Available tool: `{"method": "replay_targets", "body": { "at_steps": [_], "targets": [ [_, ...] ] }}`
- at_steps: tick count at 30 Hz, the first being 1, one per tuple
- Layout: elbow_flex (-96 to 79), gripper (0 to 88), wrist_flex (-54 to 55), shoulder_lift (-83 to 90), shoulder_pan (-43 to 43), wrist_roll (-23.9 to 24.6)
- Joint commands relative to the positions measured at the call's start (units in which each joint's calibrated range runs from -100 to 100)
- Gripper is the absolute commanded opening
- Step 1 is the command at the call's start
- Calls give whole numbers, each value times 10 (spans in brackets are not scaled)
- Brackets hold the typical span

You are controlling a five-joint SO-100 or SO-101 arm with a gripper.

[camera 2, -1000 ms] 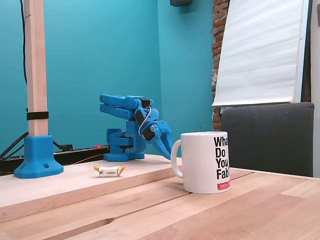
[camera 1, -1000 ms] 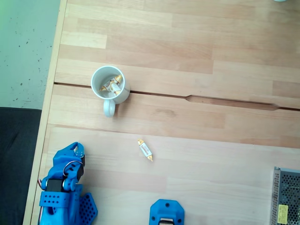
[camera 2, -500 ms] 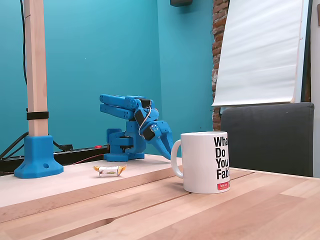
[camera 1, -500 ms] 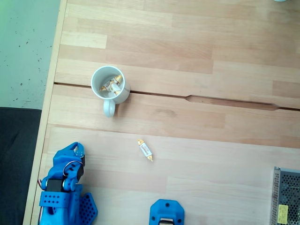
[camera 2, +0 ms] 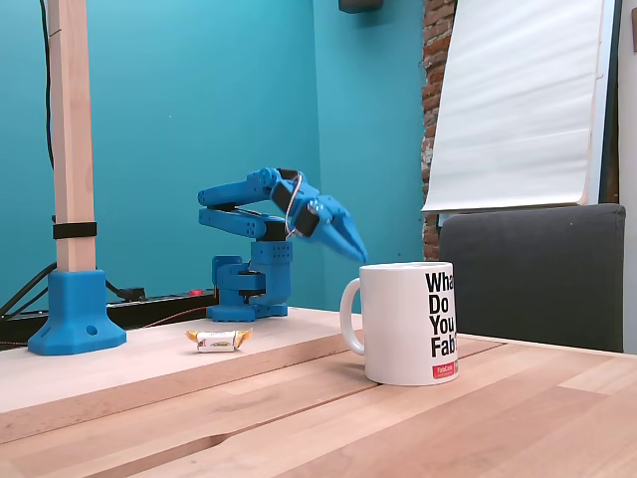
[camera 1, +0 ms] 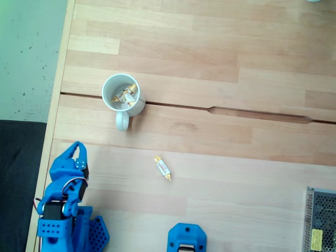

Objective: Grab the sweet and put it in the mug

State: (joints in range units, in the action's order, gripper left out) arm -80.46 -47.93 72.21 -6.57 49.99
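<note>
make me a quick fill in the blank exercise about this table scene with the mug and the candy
1. The sweet lies on the wooden ____.
2. The mug already holds several wrapped ____.
3. In the side fixed view, the gripper is raised off the table and holds ____.
4. In the fixed view from above, the mug's handle points toward the ____ edge of the picture.

Missing words: table; candies; nothing; bottom
</note>
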Motion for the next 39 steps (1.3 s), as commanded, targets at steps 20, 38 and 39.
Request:
{"method": "replay_targets", "body": {
  "at_steps": [20, 38, 39],
  "targets": [
    [493, 0, -243, -305, 105, -146],
    [526, 0, -292, -469, 254, -206],
    [526, 0, -292, -471, 255, -205]
  ]
}}
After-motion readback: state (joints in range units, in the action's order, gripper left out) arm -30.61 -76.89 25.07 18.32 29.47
